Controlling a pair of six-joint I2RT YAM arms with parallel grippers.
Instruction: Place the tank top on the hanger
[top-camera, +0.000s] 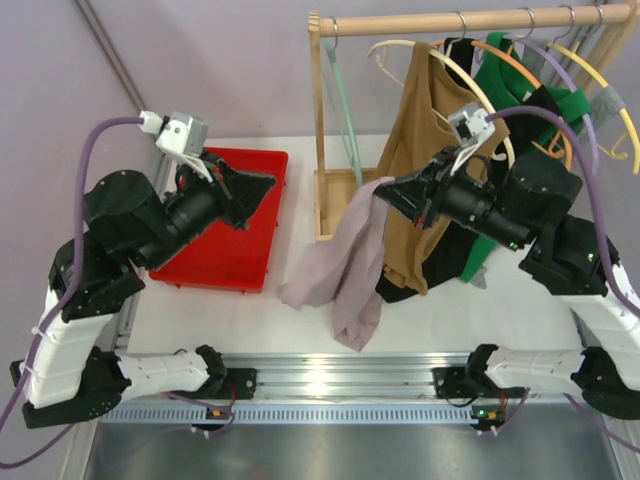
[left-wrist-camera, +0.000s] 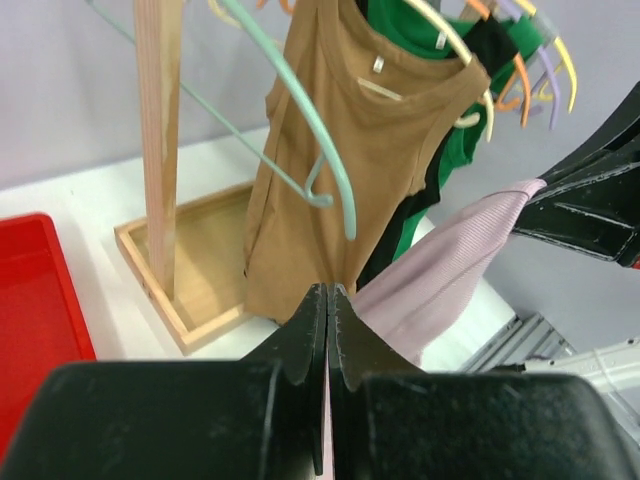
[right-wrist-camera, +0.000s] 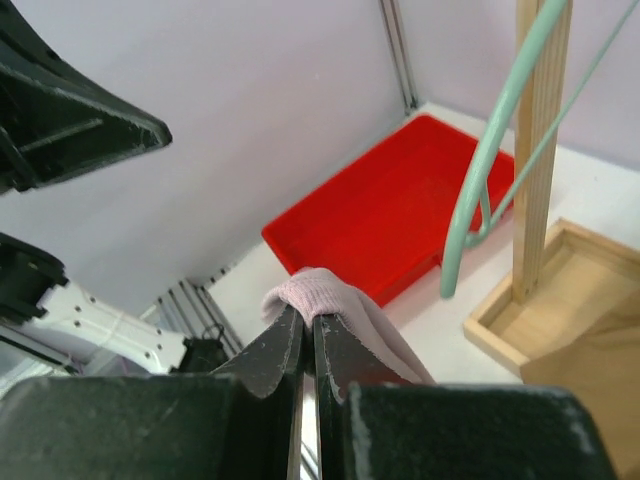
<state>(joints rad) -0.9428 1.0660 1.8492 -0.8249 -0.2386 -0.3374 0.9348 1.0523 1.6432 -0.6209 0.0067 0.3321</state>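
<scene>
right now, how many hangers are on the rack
5 on the wooden rail: mint-green hanger at the left end, empty; cream hanger under the brown top; then orange hanger, lilac hanger, yellow hanger rightward. More may be hidden.

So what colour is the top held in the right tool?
Pale pinkish-mauve; the tank top shows best in the top external view.

Left on the table (top-camera: 450, 322): tray (top-camera: 235, 240), left gripper (top-camera: 266, 186) above it. Back centre: rack (top-camera: 320, 150), hanger (top-camera: 347, 120) just right of its post, hung clothes (top-camera: 420, 150) further right. Before the rack, between tray and clothes: tank top (top-camera: 345, 262), dangling from right gripper (top-camera: 379, 191).
</scene>
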